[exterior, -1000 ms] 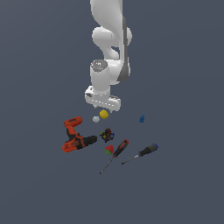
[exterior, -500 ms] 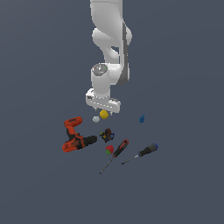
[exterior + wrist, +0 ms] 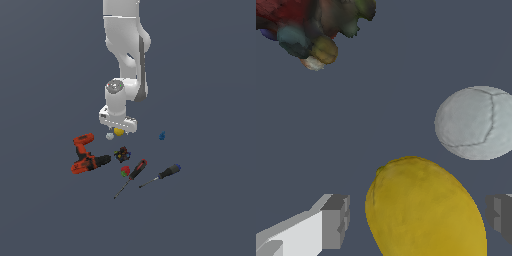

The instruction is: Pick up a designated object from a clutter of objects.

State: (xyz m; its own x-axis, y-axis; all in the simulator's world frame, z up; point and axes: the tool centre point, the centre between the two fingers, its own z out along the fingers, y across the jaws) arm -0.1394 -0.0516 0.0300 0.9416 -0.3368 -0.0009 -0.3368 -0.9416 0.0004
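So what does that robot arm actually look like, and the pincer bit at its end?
The arm is glossy white, built of rounded, chunky segments with a dark grey strip down one side. A round cap with small green and red marks sits near its wrist. The gripper is a flat white bar; the wrist view shows blocky grey fingertips. No cables or lettering are visible.

Yellow lemon among scattered clutter

The smooth yellow lemon lies on the grey floor just beside the white lump. A dark multicoloured piece sits near, a red-green ball beyond it. The orange-and-black drill lies on its side; two screwdrivers lie slanted; a blue piece sits apart
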